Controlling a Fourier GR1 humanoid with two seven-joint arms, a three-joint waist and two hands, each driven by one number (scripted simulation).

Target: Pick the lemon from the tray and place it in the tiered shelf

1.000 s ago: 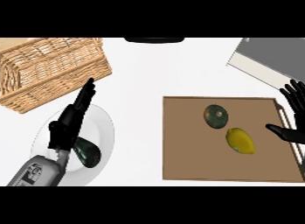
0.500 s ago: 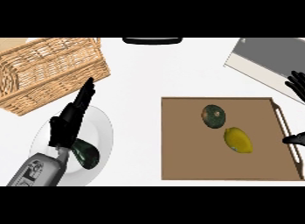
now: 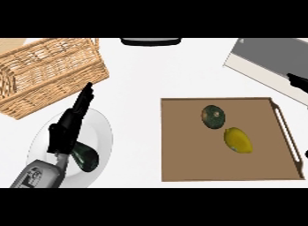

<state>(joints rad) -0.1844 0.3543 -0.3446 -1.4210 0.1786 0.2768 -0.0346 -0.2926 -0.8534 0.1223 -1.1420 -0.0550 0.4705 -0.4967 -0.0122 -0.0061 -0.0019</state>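
- White counter [image 3: 163, 75], smooth, seen steeply from the head view; brown tray [image 3: 182, 167] sits right of centre, flat, rectangular, w/ a thin handle rail on its right side.
- Lemon [image 3: 238, 140] lies on the tray, yellow, oval, just beside a dark green round fruit [image 3: 213, 116]; the two are near but apart.
- Wicker basket [image 3: 42, 75] at upper left, woven, tan, tilted to the frame.
- Grey shelf [image 3: 273, 62] at upper right, boxy, pale edge facing the tray; dark object [image 3: 151, 41] at top centre edge.
- Clear plate [image 3: 101, 132] at lower left w/ a dark oblong veg [image 3: 86, 157] on it.
- Left hand [image 3: 68, 128] over the plate, fingers straight, pointing up toward the basket, holding nothing.
- Right hand [image 3: 304, 84] mostly cut off at the right edge, fingers over the shelf, a bit more showing lower by the tray rail; can't tell its state.
- Bare counter between plate and tray, and between tray and basket.
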